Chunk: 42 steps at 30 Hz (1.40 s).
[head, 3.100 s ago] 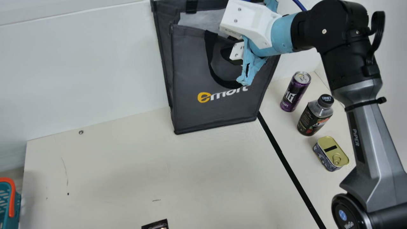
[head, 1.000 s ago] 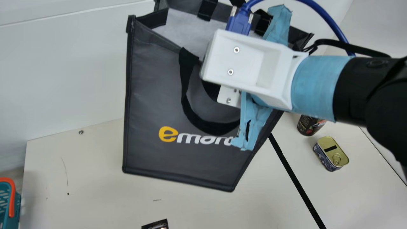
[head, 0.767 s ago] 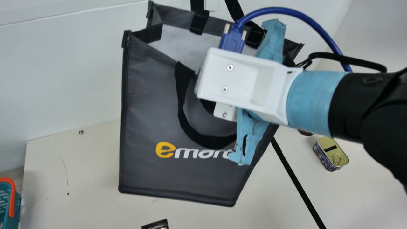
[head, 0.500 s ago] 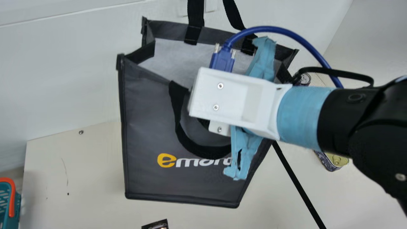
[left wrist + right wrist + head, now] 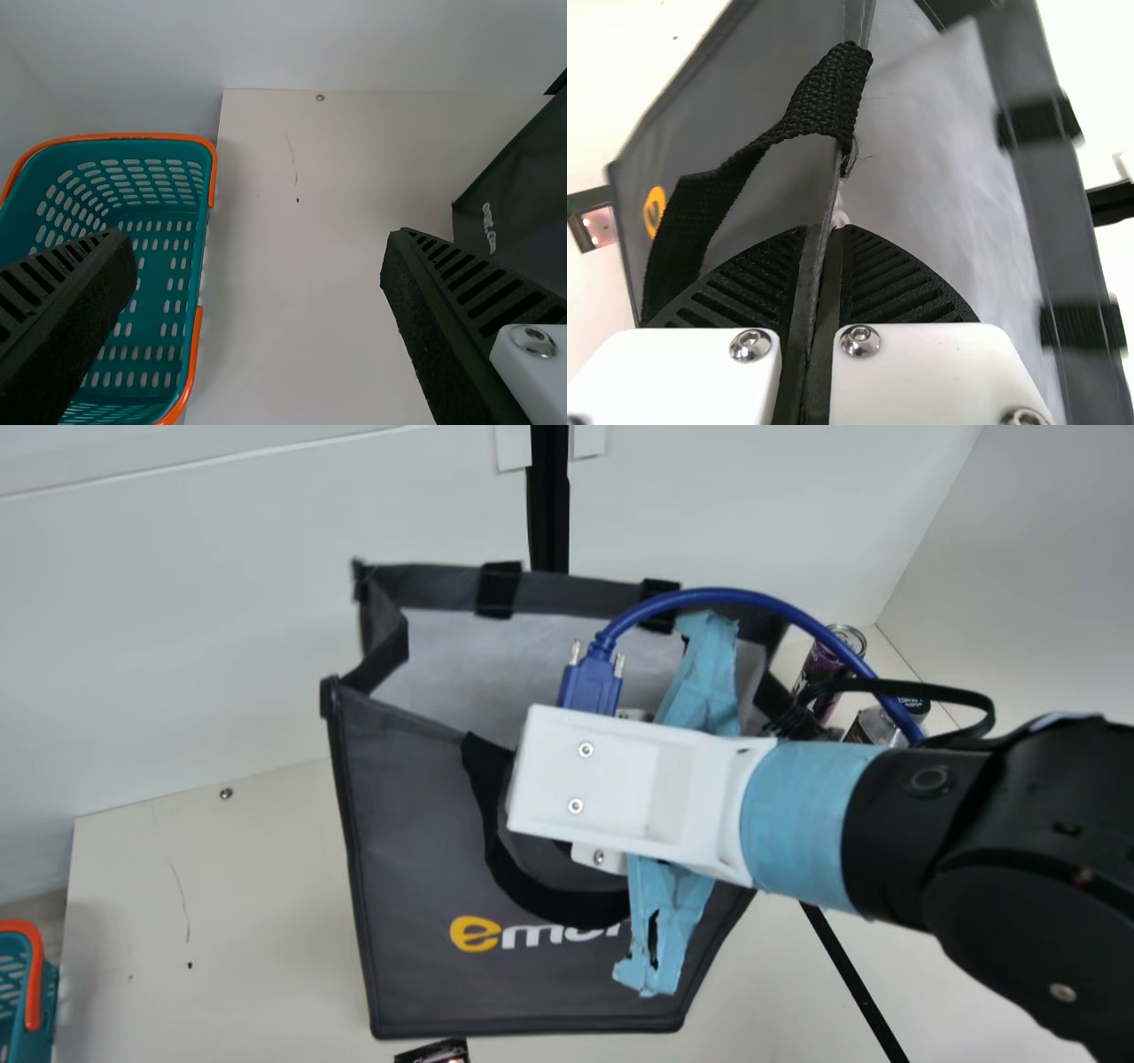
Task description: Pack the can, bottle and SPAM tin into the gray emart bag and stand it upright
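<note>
One bag, can — seemingly one bottle.

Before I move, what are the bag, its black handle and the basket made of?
Bag: likely laminated fabric, satin; smooth panels, bound edges. Black handle: woven webbing, matte; coarse weave, loose threads. Basket: probably molded plastic, smooth; even teal, regular slots.

Teal basket: orange-handled, well left of the right claw
Screw: far edge of the cream table, left of the claw
Dark printed item: nearside, left of the claw
Black strip: along the tabletop, right of the claw
</note>
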Motion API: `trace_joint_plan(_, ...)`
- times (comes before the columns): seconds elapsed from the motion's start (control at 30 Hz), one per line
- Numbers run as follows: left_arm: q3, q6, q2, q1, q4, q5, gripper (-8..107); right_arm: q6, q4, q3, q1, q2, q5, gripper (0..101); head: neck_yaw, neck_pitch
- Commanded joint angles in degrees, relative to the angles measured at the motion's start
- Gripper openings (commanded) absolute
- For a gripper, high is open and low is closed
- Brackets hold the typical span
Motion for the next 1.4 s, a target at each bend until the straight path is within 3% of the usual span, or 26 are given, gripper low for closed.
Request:
trace_joint_plan(0.0, 0.0, 0.0, 0.0, 0.0, 0.0, 0.0, 90, 0.3, -0.1, 0.8, 0.3, -0.2, 0.1, 0, -0.1, -1.3)
trace_joint_plan(0.57, 0.0, 0.0, 0.0, 0.0, 0.0, 0.0, 90, 3.4, -0.3, 6.4, 3.0, -2.6, 0.1, 0, -0.1, -1.3)
trace_joint_plan(1.37, 0.0, 0.0, 0.0, 0.0, 0.0, 0.0, 90, 7.1, 0.6, 9.7, 6.6, -6.9, 0.1, 80, -0.1, -1.3)
